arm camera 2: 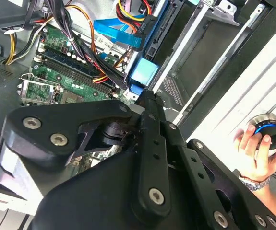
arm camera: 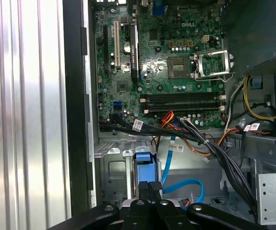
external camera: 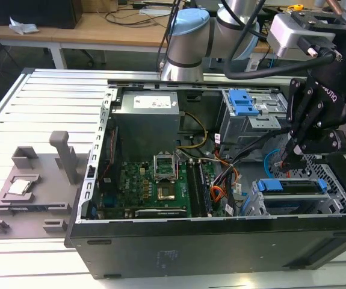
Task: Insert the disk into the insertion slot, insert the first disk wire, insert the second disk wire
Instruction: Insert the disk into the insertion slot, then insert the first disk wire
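The disk (external camera: 293,186), in its blue carrier frame, lies inside the insertion slot of the silver drive cage (external camera: 257,201) at the case's front corner on the exterior view's right. My gripper (external camera: 288,158) hangs just above the disk's inner end. Its black fingers are pressed together in both wrist views (arm camera: 150,189) (arm camera 2: 147,96). I cannot see anything pinched between them. The carrier's blue end (arm camera: 145,160) (arm camera 2: 143,72) sits right beyond the fingertips. A light blue flat cable (arm camera: 169,165) (arm camera 2: 116,31) and a black wire bundle (arm camera: 200,141) run loose beside it.
The open case holds the green motherboard (external camera: 154,186), the grey power supply (external camera: 145,120) and a taller cage with a blue tab (external camera: 245,102). A grey fixture (external camera: 34,186) lies outside on the exterior view's left. A person's hand (arm camera 2: 255,148) holds a round blue-ringed knob (arm camera 2: 267,128).
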### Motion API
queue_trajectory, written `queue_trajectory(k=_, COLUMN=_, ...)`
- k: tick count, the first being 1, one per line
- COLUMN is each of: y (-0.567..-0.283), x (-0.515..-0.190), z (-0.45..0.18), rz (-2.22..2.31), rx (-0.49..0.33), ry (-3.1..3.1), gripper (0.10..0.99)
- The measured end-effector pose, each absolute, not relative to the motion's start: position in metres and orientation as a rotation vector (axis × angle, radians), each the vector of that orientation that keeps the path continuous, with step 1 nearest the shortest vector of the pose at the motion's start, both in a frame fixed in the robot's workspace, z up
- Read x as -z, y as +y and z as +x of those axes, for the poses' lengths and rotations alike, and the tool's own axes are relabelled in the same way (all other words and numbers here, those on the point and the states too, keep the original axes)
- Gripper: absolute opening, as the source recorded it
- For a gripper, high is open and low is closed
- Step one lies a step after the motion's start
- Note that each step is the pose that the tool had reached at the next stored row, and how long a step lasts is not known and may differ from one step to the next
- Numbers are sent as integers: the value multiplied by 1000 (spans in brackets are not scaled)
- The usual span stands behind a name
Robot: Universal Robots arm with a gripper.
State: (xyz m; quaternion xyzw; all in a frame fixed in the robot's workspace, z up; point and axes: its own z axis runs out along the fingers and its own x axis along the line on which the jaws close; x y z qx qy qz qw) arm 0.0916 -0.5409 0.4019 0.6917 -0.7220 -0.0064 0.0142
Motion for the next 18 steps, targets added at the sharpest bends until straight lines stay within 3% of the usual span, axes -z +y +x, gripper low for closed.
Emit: queue_trajectory(k=18, y=-540, x=-400, z=137, rz=2152, rx=23, ry=-2246, gripper=106)
